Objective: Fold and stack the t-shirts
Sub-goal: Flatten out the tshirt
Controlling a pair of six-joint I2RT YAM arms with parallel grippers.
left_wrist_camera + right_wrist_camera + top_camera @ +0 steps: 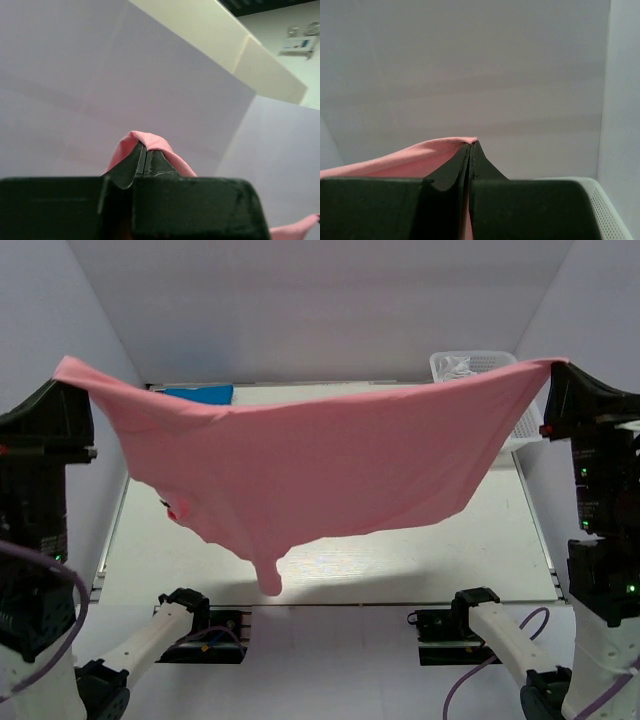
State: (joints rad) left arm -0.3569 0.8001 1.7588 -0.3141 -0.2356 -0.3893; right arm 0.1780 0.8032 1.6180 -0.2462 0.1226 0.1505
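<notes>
Shirt of soft salmon-pink cloth (320, 460), short-sleeved, strung out wide like a hammock well above the pale flat table (500, 540), not touching it anywhere. Pinched at one corner, over the table's left side, by the black left gripper (144, 156), jaws clamped together on the fabric, pink poking out over the tips. Same deal over the table's right side: black right gripper (471, 150) closed hard on the other corner. Middle sagging, little tube of cloth dangling lowest, above the table's near edge. Small bright blue folded t-shirt (200, 394) lying flat at the table's far left corner. White perforated plastic basket (480, 365) at the table's far right corner.
</notes>
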